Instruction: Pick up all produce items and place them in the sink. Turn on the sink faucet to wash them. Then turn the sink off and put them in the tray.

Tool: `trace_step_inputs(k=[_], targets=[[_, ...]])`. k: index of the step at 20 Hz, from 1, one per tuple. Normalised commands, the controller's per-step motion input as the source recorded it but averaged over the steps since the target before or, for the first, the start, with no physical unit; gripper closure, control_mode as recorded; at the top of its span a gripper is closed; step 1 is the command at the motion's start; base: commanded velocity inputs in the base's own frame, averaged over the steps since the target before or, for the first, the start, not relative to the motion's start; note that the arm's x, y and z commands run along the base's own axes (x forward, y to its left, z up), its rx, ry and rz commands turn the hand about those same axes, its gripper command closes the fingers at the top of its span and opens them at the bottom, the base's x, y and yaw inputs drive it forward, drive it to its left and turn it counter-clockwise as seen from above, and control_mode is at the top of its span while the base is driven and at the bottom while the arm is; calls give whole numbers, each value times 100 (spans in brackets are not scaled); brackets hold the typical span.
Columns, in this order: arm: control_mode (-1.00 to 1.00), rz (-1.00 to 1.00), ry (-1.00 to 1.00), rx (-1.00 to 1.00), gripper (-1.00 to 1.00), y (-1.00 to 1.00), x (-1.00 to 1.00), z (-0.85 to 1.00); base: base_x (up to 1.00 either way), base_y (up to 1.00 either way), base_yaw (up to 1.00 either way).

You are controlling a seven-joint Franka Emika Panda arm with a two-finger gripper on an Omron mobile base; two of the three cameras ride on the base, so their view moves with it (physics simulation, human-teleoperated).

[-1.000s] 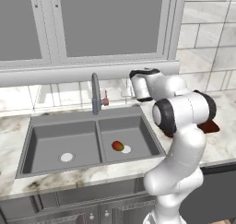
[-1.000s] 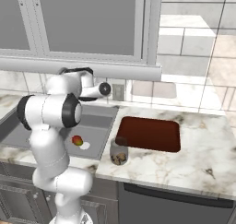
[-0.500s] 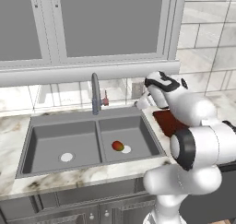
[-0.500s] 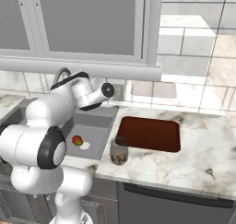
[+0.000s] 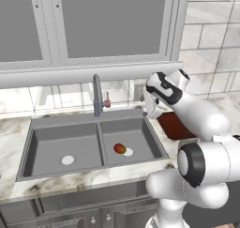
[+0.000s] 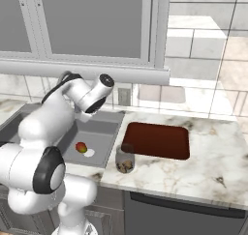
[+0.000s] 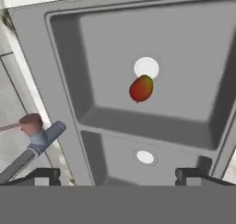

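The one produce item in view, a small red fruit with a green-yellow patch [image 5: 119, 148] [image 6: 81, 147] [image 7: 141, 88], lies in the right basin of the dark grey sink [image 5: 65, 128] [image 7: 69, 71], beside its pale drain. My gripper [image 7: 117, 174] [image 5: 147, 110] [image 6: 86, 117] hangs above the back right corner of that basin, open, with nothing between its fingers. The sink faucet [image 5: 97, 95] [image 7: 27, 154] stands behind the divider, its red-tipped lever [image 5: 107, 102] [image 7: 30, 122] to the side. No water shows. The red-brown tray [image 6: 157, 139] [image 5: 171, 126] lies on the counter right of the sink.
A glass jar with brown contents [image 6: 125, 160] stands at the counter's front edge between sink and tray. Wall cabinets [image 5: 108, 20] and a sill hang above the faucet. My own forearm crosses over the tray's right part in the left base view.
The arm's elbow has swung right and down, and the hand has sunk a little over the right basin. The fruit has stayed put and the gripper has stayed open.
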Motion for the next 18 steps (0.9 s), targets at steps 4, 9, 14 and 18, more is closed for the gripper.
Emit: trace_step_inputs(k=[4,9,14,18], targets=[[-100,81,-12,-23,-100,0,20,-67,0,0,0],[-100,74,-12,-32,-100,11,10,-65,0,0,0],[-100,72,-23,-32,-100,5,0,-50,0,0,0],[-100,67,-27,-21,-100,0,-1,-52,0,0,0]])
